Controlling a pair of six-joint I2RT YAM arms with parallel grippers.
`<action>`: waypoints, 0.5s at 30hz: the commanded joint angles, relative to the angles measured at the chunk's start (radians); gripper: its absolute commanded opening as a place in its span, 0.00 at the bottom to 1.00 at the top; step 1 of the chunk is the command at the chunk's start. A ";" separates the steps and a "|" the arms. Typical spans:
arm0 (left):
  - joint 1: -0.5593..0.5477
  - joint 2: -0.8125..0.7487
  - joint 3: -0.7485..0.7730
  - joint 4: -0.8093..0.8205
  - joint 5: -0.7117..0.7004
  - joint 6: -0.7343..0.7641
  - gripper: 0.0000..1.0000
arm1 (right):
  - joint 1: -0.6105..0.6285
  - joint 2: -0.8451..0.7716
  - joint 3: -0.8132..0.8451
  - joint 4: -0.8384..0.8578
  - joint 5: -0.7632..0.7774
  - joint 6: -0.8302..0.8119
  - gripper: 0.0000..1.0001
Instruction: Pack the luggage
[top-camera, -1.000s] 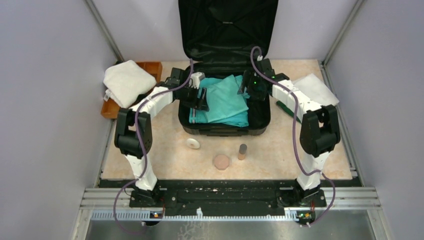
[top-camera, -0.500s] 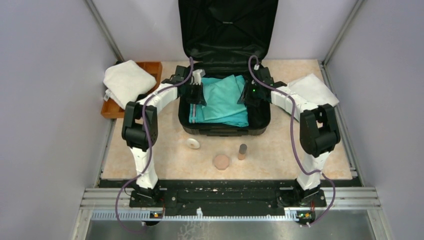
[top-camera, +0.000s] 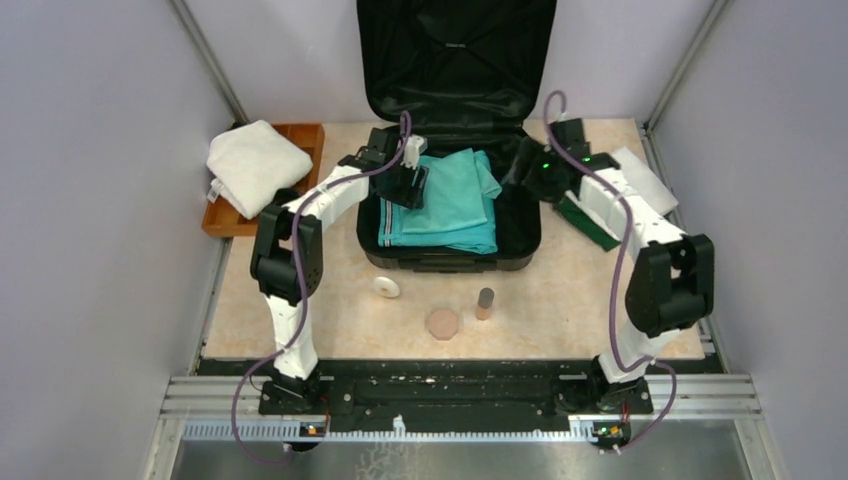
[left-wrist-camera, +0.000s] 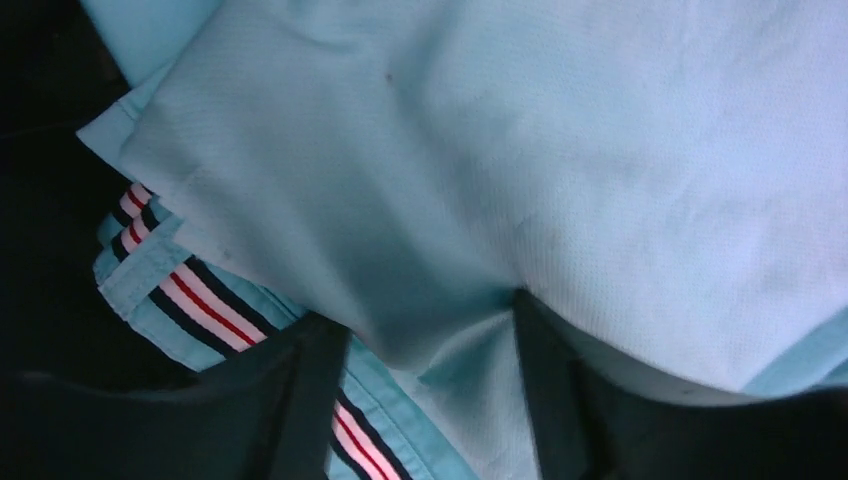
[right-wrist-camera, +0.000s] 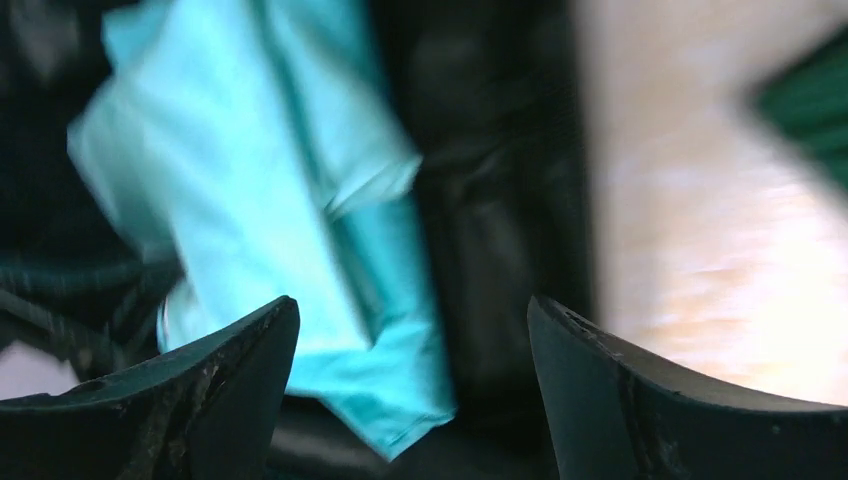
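The luggage (top-camera: 450, 258) lies open on the table, its black lid (top-camera: 455, 50) standing upright at the back. A teal shirt (top-camera: 450, 205) with a striped trim (left-wrist-camera: 200, 300) lies folded inside. My left gripper (top-camera: 408, 186) is down on the shirt's left part. In the left wrist view its fingers (left-wrist-camera: 318, 370) stand apart on the cloth (left-wrist-camera: 500, 150), with a crease of fabric between them. My right gripper (top-camera: 523, 166) hovers over the luggage's right side, open and holding nothing. In the right wrist view the shirt (right-wrist-camera: 250, 180) and black lining (right-wrist-camera: 490, 200) lie below it.
A white towel (top-camera: 255, 165) rests on a brown wooden tray (top-camera: 305, 133) at the back left. At the right lie a white folded cloth (top-camera: 645, 178) and a dark green item (top-camera: 590, 222). In front of the luggage sit a white disc (top-camera: 387, 287), a pink round piece (top-camera: 442, 323) and a small brown cylinder (top-camera: 485, 302).
My right gripper has pulled back rightwards off the shirt to the luggage's right side, uncovering the green item. My left gripper has shifted only a little, staying over the shirt.
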 joint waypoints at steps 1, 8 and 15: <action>-0.011 -0.045 0.063 -0.037 -0.028 0.050 0.80 | -0.149 -0.084 0.103 -0.134 0.312 -0.029 0.85; 0.041 -0.152 0.203 -0.231 0.074 0.096 0.98 | -0.229 0.142 0.262 -0.158 0.556 -0.128 0.83; 0.093 -0.235 0.197 -0.301 0.141 0.108 0.98 | -0.228 0.440 0.510 -0.175 0.622 -0.193 0.81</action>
